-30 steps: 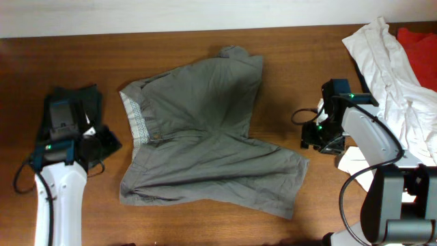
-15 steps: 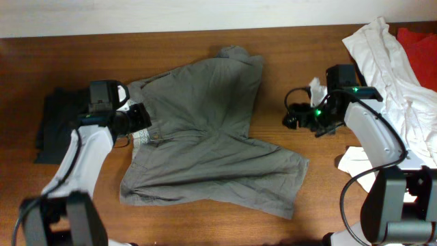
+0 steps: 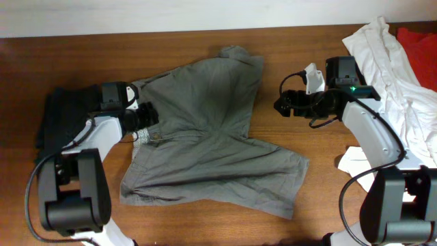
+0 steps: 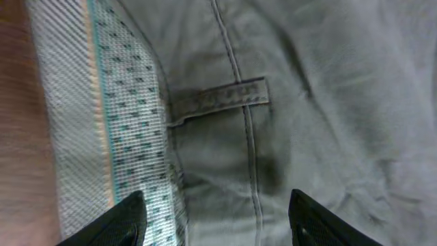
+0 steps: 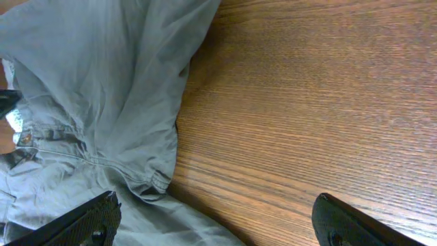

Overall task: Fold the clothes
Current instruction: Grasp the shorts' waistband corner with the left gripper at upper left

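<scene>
The grey-olive shorts (image 3: 205, 137) lie spread flat on the wooden table, legs pointing right. The pale patterned waistband lining (image 3: 134, 117) is at the left. My left gripper (image 3: 149, 116) is open, right over the waistband; its view shows the lining (image 4: 109, 123), a belt loop (image 4: 218, 98) and a seam between the fingertips (image 4: 217, 219). My right gripper (image 3: 281, 105) is open and empty, hovering over bare wood right of the upper leg. Its view (image 5: 215, 222) shows the shorts to the left.
A dark folded garment (image 3: 61, 123) lies at the far left. A pile of white (image 3: 392, 61) and red (image 3: 418, 37) clothes lies at the far right. The table's back edge (image 3: 171, 33) meets a white wall.
The left arm swung from the table's left side onto the shorts' waistband. The right gripper moved left and up, from beside its base toward the shorts' upper leg.
</scene>
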Controlling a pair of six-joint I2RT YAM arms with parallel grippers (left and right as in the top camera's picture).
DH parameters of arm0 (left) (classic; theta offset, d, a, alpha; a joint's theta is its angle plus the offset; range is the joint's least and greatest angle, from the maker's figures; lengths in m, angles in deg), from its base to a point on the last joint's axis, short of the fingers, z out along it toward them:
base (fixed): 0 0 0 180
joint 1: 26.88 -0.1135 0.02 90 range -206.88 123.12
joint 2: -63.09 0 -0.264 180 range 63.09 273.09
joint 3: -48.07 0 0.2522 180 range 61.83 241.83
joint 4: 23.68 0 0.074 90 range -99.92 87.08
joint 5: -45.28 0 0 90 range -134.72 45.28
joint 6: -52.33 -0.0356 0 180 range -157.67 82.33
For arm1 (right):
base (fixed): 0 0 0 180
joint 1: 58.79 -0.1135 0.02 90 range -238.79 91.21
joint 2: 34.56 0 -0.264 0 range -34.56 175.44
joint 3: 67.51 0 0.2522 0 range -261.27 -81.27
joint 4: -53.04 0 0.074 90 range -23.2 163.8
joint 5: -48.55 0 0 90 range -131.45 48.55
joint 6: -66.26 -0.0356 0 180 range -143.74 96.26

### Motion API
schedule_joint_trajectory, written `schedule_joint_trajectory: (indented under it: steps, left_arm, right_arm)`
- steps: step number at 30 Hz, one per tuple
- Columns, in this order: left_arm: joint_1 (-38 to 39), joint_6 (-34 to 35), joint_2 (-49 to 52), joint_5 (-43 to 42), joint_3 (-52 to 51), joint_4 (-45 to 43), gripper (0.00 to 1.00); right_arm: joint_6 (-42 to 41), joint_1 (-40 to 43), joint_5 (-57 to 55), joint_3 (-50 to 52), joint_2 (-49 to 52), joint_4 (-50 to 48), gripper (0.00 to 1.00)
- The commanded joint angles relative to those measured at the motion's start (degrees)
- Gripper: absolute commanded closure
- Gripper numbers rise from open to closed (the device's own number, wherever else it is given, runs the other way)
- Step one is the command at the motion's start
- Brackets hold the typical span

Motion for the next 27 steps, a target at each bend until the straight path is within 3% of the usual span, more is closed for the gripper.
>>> schedule_joint_trajectory:
  steps: [1, 13, 15, 16, 17, 19, 23, 27]
  left_arm:
    - [-0.1, 0.0, 2.9, -4.5, 0.3, -1.2, 0.34]
    - [-0.1, 1.5, 3.3, -11.5, 0.3, -5.7, 0.36]
    - [-0.1, 1.5, 3.3, -13.0, 0.3, -5.8, 0.50]
    - [-0.2, 1.5, 3.3, -14.4, 0.3, -6.0, 0.73]
    - [-0.2, 1.5, 3.3, -14.8, 0.3, -6.0, 0.87]
    - [-0.2, 1.5, 3.3, -15.0, 0.3, -5.9, 0.99]
    - [-0.7, 1.5, 2.4, -15.2, 0.6, -3.9, 0.99]
    - [-2.4, 1.4, -3.0, -15.6, 2.4, 3.5, 0.99]
  right_arm:
    - [0.6, -0.4, 1.1, -1.2, 0.6, -0.2, 0.06]
    - [0.6, -0.4, 0.9, -1.2, 0.6, -0.2, 0.06]
    - [0.6, -0.4, 0.4, -1.2, 0.6, -0.2, 0.06]
    - [0.6, -0.4, -0.8, -1.2, 0.7, -0.2, 0.06]
    - [0.6, -0.4, -1.2, -1.2, 0.8, -0.3, 0.07]
    - [0.6, -0.4, -2.4, -1.2, 1.2, -0.7, 0.07]
    - [0.6, -0.5, -3.4, -1.2, 2.6, -2.8, 0.07]
    - [0.6, -0.5, -2.9, -1.2, 5.1, -5.6, 0.06]
